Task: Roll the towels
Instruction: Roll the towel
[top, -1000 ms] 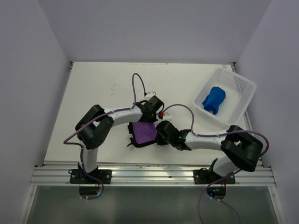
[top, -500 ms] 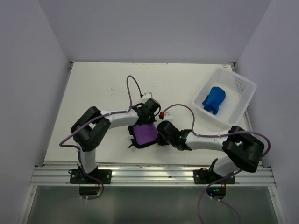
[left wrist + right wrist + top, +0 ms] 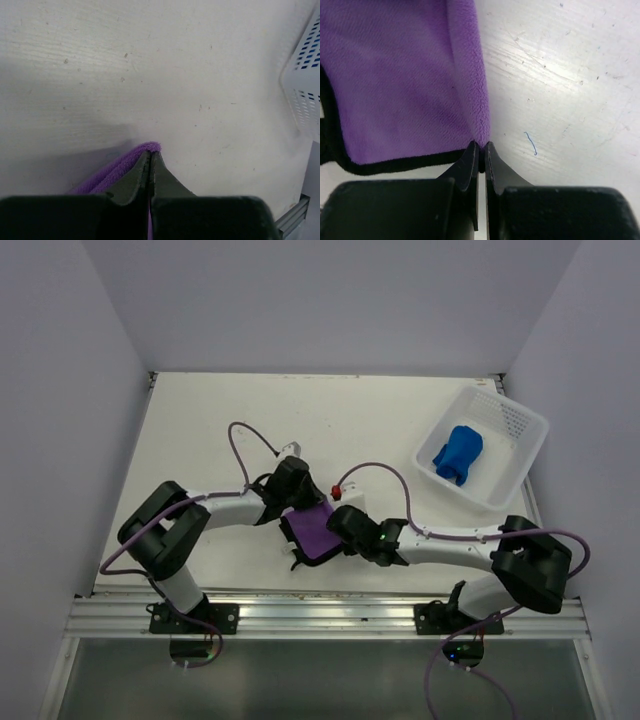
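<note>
You see a purple towel [image 3: 312, 532] trimmed in black, a royal blue towel [image 3: 460, 452], a white perforated basket [image 3: 503, 412] and a pale speckled surface [image 3: 200, 435].

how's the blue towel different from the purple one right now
The blue towel is bunched into a lump; the purple towel lies mostly flat. The blue towel sits in the white basket; the purple towel is on the table. Nothing touches the blue towel, while the left hand and right hand each pinch the purple towel's edge. Both are soft cloth.

I'm running what looks like a lab test cell. Plain pale walls [image 3: 330, 300] box in my white table [image 3: 200, 430], which is fronted by an aluminium rail [image 3: 320, 617].
</note>
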### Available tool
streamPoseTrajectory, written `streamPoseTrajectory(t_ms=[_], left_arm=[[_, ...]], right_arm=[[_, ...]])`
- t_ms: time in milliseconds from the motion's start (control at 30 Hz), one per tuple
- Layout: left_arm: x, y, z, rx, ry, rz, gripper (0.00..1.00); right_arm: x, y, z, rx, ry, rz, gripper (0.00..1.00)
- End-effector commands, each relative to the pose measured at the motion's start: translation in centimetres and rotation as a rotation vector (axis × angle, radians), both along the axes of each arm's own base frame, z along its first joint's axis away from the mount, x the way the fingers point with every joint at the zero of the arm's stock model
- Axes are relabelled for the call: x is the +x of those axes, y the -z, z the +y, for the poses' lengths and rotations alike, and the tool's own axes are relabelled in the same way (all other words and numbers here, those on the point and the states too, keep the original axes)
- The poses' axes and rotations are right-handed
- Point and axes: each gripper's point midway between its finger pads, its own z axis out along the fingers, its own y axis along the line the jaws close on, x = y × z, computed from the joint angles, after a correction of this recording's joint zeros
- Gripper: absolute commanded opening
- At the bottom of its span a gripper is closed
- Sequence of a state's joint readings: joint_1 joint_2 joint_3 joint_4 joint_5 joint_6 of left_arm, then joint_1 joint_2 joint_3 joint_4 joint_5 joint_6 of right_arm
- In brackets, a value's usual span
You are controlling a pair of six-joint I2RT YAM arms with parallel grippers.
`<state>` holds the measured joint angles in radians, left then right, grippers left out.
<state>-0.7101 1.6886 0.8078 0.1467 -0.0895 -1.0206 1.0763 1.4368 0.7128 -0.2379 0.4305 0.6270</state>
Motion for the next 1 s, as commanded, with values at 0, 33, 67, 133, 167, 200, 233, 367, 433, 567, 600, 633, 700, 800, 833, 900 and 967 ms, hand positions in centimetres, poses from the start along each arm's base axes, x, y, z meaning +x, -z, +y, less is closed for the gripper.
streamPoseTrajectory(t_ms=[0,33,67,133,167,200,233,367,433,567,600,633,700,800,833,900,967], left_arm=[[3.2,-3.9,0.1,-0.146,-0.075,-0.116,0.00],[3.1,-3.9,0.3,-0.152,-0.076,-0.116,0.00],[3.1,-3.9,0.4,-0.159,-0.076,-0.115,0.00],[3.1,-3.9,0.6,-0.176,-0.082,-0.118,0.00],[3.0,-3.8,0.7,-0.180,-0.083,-0.116,0.00],[3.1,-4.0,0.7,-0.194,-0.089,-0.124,0.00],[2.7,-3.6,0.9,-0.194,-0.088,-0.118,0.00],[2.2,-3.4,1.4,-0.231,-0.098,-0.118,0.00],[2.0,-3.7,1.9,-0.258,-0.103,-0.136,0.00],[1.8,-4.5,2.6,-0.282,-0.114,-0.173,0.00],[1.8,-4.7,2.9,-0.287,-0.117,-0.182,0.00],[1.7,-4.9,3.0,-0.290,-0.117,-0.188,0.00],[1.5,-4.9,3.4,-0.294,-0.121,-0.201,0.00],[0.8,-4.6,3.3,-0.305,-0.087,-0.220,0.00],[0.5,-4.4,3.4,-0.308,-0.080,-0.222,0.00],[0.3,-4.2,3.5,-0.319,-0.077,-0.236,0.00],[-0.8,-3.2,3.7,-0.319,-0.055,-0.211,0.00]], right_arm=[[-0.9,-1.4,-1.2,-0.153,-0.075,-0.076,0.00],[-1.1,-1.5,-1.1,-0.174,-0.093,-0.088,0.00],[-0.9,-1.5,-1.3,-0.214,-0.089,-0.113,0.00],[-1.6,-1.8,-0.8,-0.262,-0.128,-0.142,0.00],[-1.5,-1.6,-1.0,-0.304,-0.127,-0.164,0.00],[-1.9,-1.7,-0.6,-0.334,-0.151,-0.176,0.00],[-2.1,-1.6,-0.5,-0.359,-0.162,-0.186,0.00],[-2.8,-1.8,0.2,-0.506,-0.208,-0.271,0.00],[-3.2,-1.6,0.6,-0.588,-0.238,-0.313,0.00],[-4.0,-1.5,1.1,-0.683,-0.279,-0.371,0.00],[-4.2,-1.4,1.2,-0.703,-0.291,-0.385,0.00],[-4.4,-1.3,1.2,-0.713,-0.299,-0.387,0.00],[-4.7,-1.1,1.3,-0.725,-0.316,-0.394,0.00],[-5.3,-0.8,1.7,-0.766,-0.365,-0.412,0.00],[-5.5,-0.6,1.9,-0.783,-0.380,-0.418,0.00],[-6.1,-0.2,2.3,-0.813,-0.419,-0.429,0.00],[-6.6,0.4,2.6,-0.822,-0.447,-0.424,0.00]])
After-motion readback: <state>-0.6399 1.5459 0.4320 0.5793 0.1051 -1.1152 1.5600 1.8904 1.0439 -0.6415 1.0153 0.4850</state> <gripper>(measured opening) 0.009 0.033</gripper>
